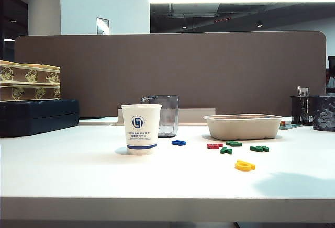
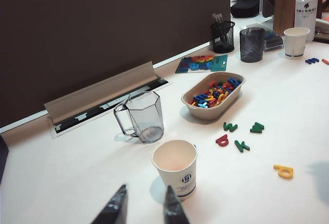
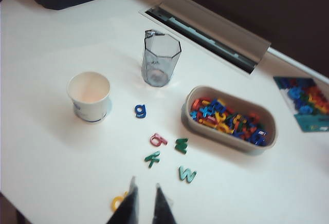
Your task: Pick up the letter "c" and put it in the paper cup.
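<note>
**Exterior view:** White paper cup with blue square logo and blue band (image 1: 141,128) stands upright left of centre on the white tabletop (image 1: 63,170). Grey translucent plastic cup (image 1: 167,115) is just behind it, toward the far edge. Beige oval pulp tray (image 1: 243,126) sits toward the far right. Loose letters lie btwn cup and tray: one blue (image 1: 178,143), one dark red (image 1: 213,146), three green (image 1: 234,144). A yellow one (image 1: 245,166) lies nearest the front edge. No arm in shot.

**Left wrist view:** Left gripper (image 2: 145,208) hangs over the tabletop just short of the paper cup (image 2: 175,168), fingers apart, nothing btwn them. Cup's inside looks pale peach. The orange-red letter "c" can't be made out there or on the table.

**Right wrist view:** Right gripper (image 3: 145,208) is above the tabletop, a narrow gap showing btwn its fingers, holding nothing. Yellow letter (image 3: 117,202) lies beside one finger. Paper cup (image 3: 89,96) is well apart from it. The tray (image 3: 229,118) is full of mixed letters.
</note>
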Robot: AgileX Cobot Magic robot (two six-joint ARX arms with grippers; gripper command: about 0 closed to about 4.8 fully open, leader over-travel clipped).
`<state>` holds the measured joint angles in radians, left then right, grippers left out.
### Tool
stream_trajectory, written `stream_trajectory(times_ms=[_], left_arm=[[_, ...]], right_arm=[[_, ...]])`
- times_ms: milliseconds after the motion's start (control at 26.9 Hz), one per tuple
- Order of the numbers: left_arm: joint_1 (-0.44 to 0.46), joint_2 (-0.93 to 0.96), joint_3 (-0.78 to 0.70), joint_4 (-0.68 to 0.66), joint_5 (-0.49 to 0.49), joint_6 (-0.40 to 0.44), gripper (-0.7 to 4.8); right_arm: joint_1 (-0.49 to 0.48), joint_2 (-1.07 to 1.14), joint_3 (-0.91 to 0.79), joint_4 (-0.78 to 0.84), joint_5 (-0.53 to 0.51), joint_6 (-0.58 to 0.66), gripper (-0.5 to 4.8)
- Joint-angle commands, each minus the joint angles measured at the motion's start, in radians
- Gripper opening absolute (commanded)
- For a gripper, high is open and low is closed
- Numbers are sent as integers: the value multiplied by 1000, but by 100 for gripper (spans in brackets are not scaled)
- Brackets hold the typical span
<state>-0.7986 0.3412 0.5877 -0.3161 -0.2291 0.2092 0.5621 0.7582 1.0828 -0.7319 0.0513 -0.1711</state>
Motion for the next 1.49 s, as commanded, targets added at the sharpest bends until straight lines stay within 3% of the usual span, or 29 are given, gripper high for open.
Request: stream_trajectory(times_ms=[37,558,596,819,931,1117,1266,1489], left_arm=[[0,2,2,5,-2,0,84],[0,10,-42,13,-16,27,82],[0,12,-53,18,-18,27,82],[9,69,-85,50,-75,32,82],[32,145,-98,143,-80,52,82],[71,267,-99,305,-42,52,80],[82,301,-100,307,-29,20,79],[83,289,-140,311,-20,-26,48]], right_arm=[[0,-77,-108,20,-1,45,-2],[0,-146,-391,296,59,50,-1],[0,-145,-436,385,82,50,-1],[0,-137,-521,562,184,48,-1],[-2,-115,-565,636,274,47,0],[-13,-63,-606,670,287,48,3],[-18,-63,-666,785,289,48,3],[-27,-70,-710,812,287,48,3]])
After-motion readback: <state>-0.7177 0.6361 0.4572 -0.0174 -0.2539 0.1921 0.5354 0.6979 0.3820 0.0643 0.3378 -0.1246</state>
